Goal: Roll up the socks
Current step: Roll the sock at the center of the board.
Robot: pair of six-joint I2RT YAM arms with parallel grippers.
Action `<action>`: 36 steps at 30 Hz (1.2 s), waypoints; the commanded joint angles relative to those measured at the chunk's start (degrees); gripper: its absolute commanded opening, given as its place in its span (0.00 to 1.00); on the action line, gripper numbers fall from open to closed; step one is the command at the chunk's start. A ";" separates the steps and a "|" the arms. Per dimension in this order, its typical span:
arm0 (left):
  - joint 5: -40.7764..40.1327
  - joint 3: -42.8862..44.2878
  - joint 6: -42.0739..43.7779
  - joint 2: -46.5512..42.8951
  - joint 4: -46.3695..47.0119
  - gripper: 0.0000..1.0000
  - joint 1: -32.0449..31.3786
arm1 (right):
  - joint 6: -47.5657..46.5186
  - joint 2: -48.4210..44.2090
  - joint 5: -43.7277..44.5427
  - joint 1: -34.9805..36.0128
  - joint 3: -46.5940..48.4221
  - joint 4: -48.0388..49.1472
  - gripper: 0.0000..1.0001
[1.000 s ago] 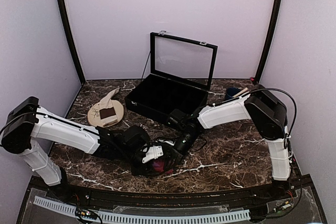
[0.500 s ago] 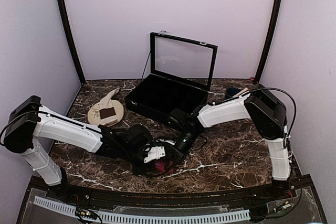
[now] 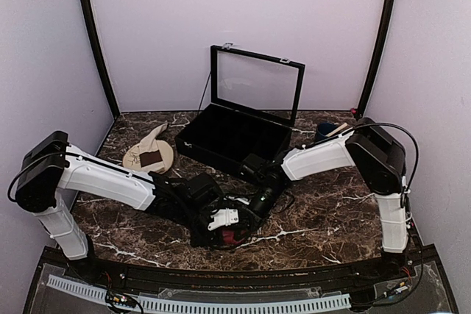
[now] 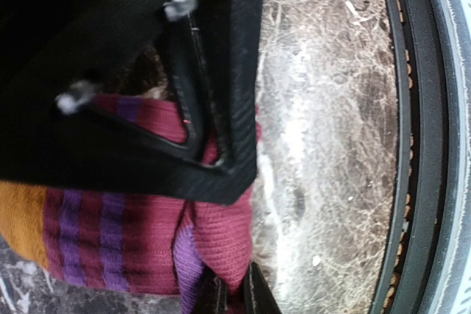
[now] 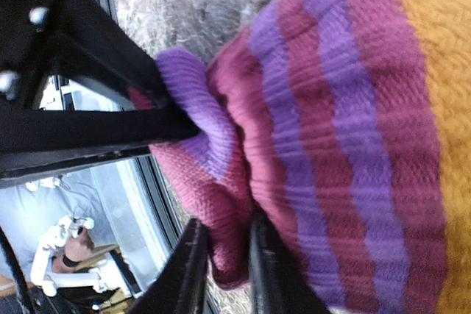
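Note:
The magenta-pink sock (image 3: 229, 237) with purple stripes and an orange end lies bunched on the marble near the front edge, both arms meeting over it. My left gripper (image 4: 234, 295) is shut on a fold of its magenta fabric (image 4: 132, 233). My right gripper (image 5: 224, 255) has another thick fold of the same sock (image 5: 331, 145) filling the gap between its fingers. In the top view the left gripper (image 3: 219, 227) and right gripper (image 3: 249, 220) sit close together. The cream-beige sock (image 3: 152, 143) with a dark brown band rests across the round plate (image 3: 132, 163) at the back left.
A black display case (image 3: 228, 137) with its glass lid (image 3: 257, 82) raised stands at the rear centre. A blue object (image 3: 324, 130) sits at the back right. The table's front rail (image 4: 412, 145) runs close beside the pink sock.
The left arm has shifted right and its jaws have closed onto the pink sock. The right jaws have eased slightly apart around their fold.

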 commanded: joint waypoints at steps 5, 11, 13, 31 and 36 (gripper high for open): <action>5.59 1.54 -1.85 3.00 -4.41 0.00 2.36 | 1.94 -1.60 4.68 -0.58 -3.71 2.81 0.31; 8.84 3.26 -2.99 4.49 -5.99 0.00 5.46 | 2.76 -3.12 4.06 -2.20 -5.78 4.89 0.32; 9.68 4.11 -3.11 5.49 -6.88 0.00 6.09 | 3.28 -3.62 4.15 -2.81 -6.52 5.62 0.32; 17.65 6.59 -7.24 10.38 -9.16 0.00 10.74 | 5.35 -7.41 1.91 -6.13 -10.18 11.06 0.33; 19.68 7.07 -7.83 11.22 -9.49 0.00 11.50 | 5.64 -9.68 1.80 -7.15 -12.23 11.96 0.33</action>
